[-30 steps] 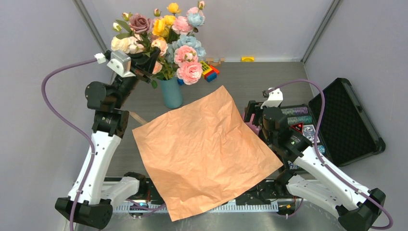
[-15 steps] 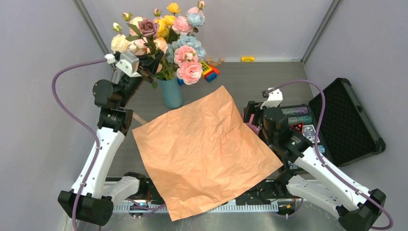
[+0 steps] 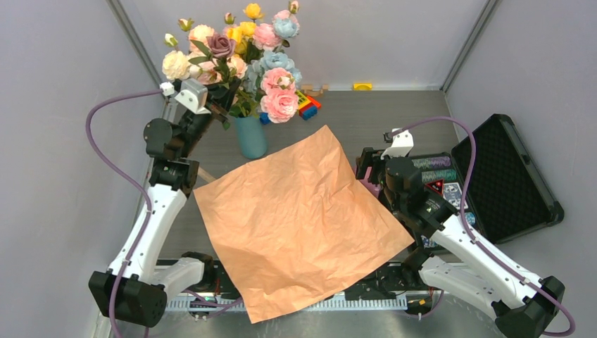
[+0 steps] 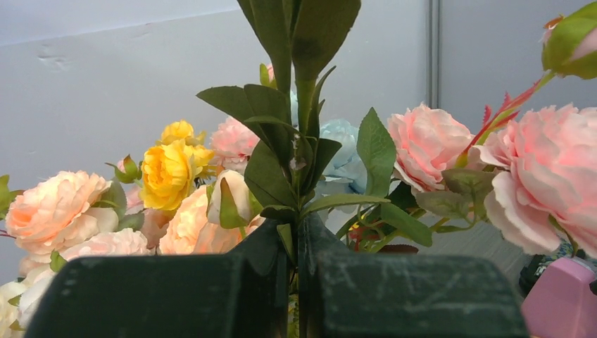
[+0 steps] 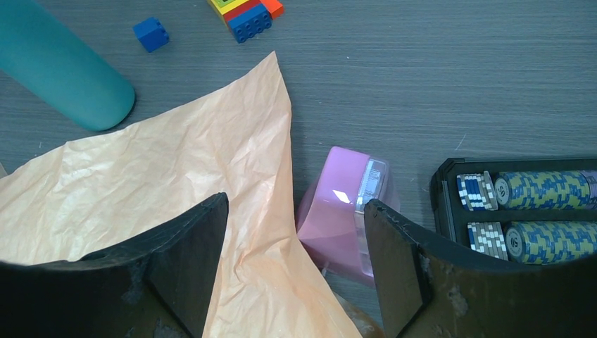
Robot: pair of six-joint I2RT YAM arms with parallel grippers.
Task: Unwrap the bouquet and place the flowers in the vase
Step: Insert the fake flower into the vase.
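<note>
Since one second ago my left gripper [image 4: 297, 246] has carried its stem [image 4: 304, 105] a little right, toward the vase [image 3: 251, 137]. Its jaws are closed on that green stem. The flowers [image 3: 271, 77] stand over the vase at the tabletop's far edge; whether the held stems are already inside, I cannot tell. The paper [image 3: 296, 218] lies flat at the middle, so unwrapping looks done. Left, I judge: seat these stems and release. The right gripper [image 5: 296, 211] hangs open and empty over the paper's right edge.
</note>
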